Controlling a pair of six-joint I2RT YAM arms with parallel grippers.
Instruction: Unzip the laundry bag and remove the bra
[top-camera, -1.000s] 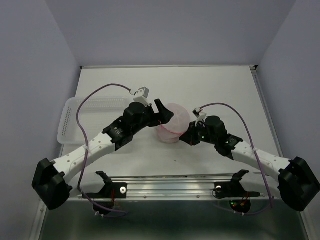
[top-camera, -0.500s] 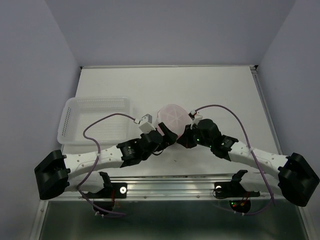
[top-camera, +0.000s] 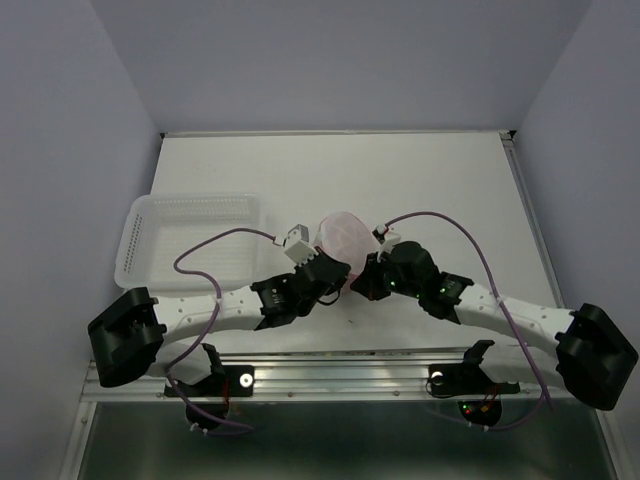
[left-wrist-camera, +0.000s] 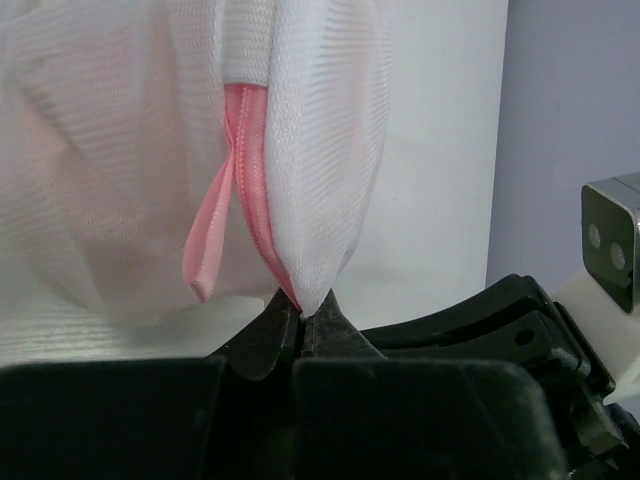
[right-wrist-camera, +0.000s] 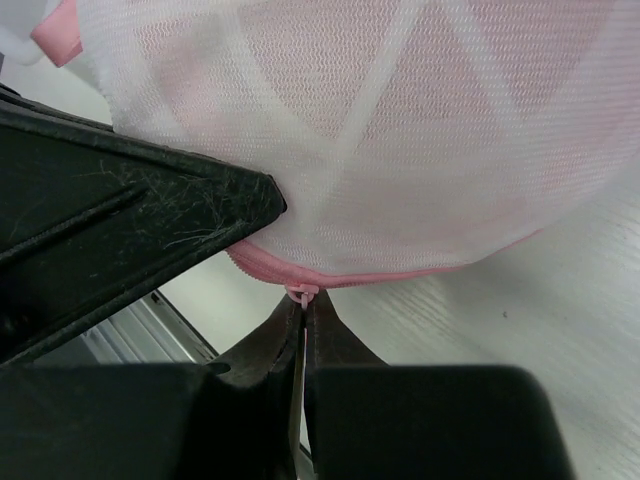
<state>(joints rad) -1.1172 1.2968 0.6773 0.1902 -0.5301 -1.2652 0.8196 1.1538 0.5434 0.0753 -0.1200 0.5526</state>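
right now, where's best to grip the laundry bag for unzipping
Probably the small pink pull on the laundry bag rim, taken from the near side: it juts out, thin enough to pinch. The right gripper is shut on it; the left gripper pinches the seam end.

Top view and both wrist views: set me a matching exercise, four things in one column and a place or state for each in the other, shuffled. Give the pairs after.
Things
1. bag
2. basket
3. left gripper
4. right gripper

Places or states
A. jaws shut on a small pink tab
B. far left, white plastic
C. white mesh, held between both grippers
D. jaws shut on a tip of the mesh edge

Pairs: 1-C, 2-B, 3-D, 4-A
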